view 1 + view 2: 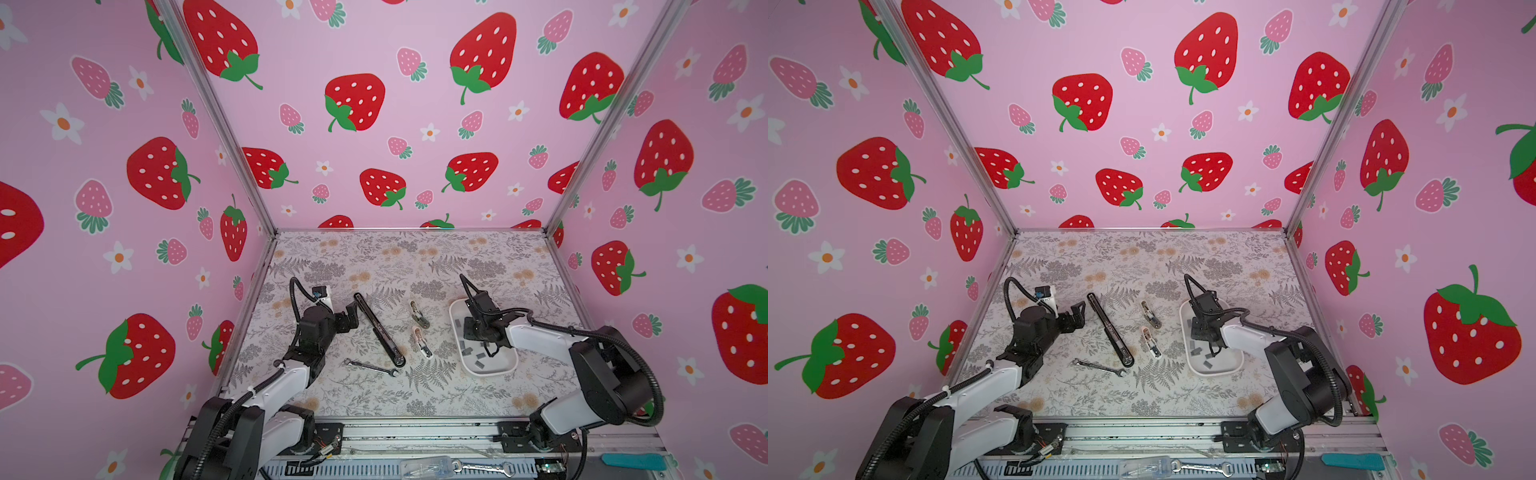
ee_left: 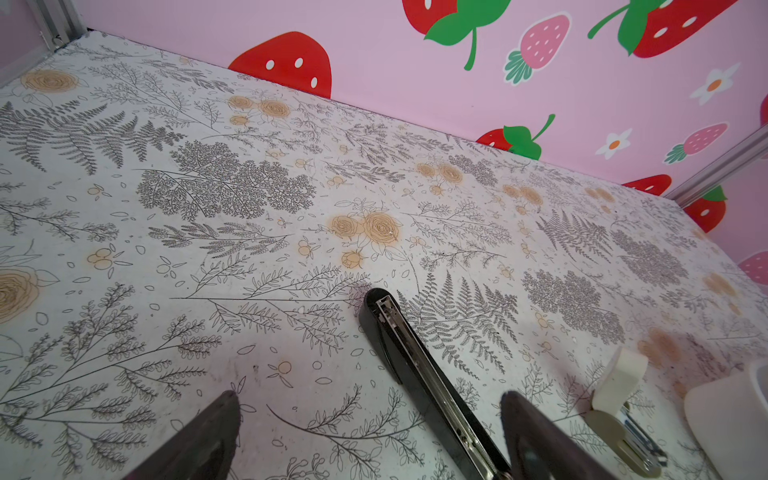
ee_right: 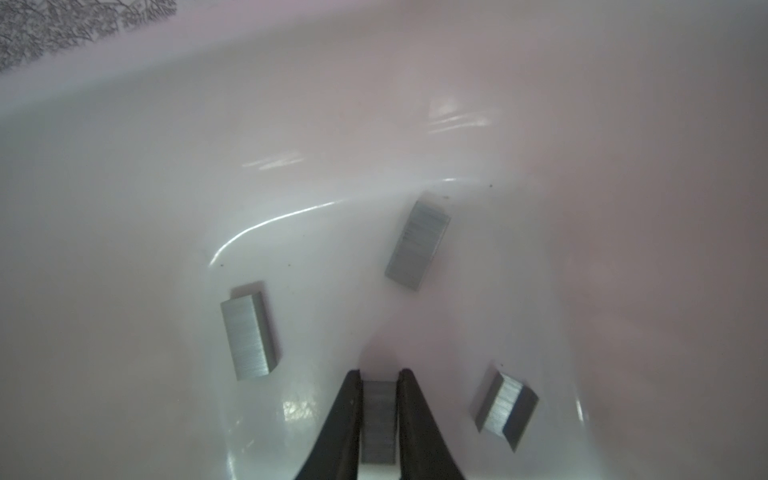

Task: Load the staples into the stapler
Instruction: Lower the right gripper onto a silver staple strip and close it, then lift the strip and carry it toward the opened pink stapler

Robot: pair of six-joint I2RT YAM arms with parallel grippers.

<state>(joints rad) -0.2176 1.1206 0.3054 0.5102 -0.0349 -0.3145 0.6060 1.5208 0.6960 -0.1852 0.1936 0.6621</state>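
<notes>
The black stapler [image 1: 379,330] [image 1: 1109,330] lies opened out flat on the floral table, its silver channel facing up [image 2: 419,374]. My left gripper [image 1: 352,309] [image 1: 1077,309] [image 2: 370,399] is open beside the stapler's far end; the stapler's body passes close to one finger. Several grey staples [image 1: 480,365] [image 1: 1207,365] [image 3: 249,336] lie loose in the white tray [image 1: 498,370] [image 1: 1229,370] [image 3: 291,124]. My right gripper [image 1: 490,351] [image 1: 1212,353] [image 3: 379,374] reaches down into the tray and is shut on one strip of staples [image 3: 378,419], which is pinched between its two black fingers.
A silver wrench [image 1: 370,367] [image 1: 1098,366] lies in front of the stapler. A tiny beige stapler [image 1: 419,314] [image 2: 619,386] and a tiny pink one [image 1: 423,343] sit between the stapler and the tray. Strawberry-print walls enclose the table on three sides.
</notes>
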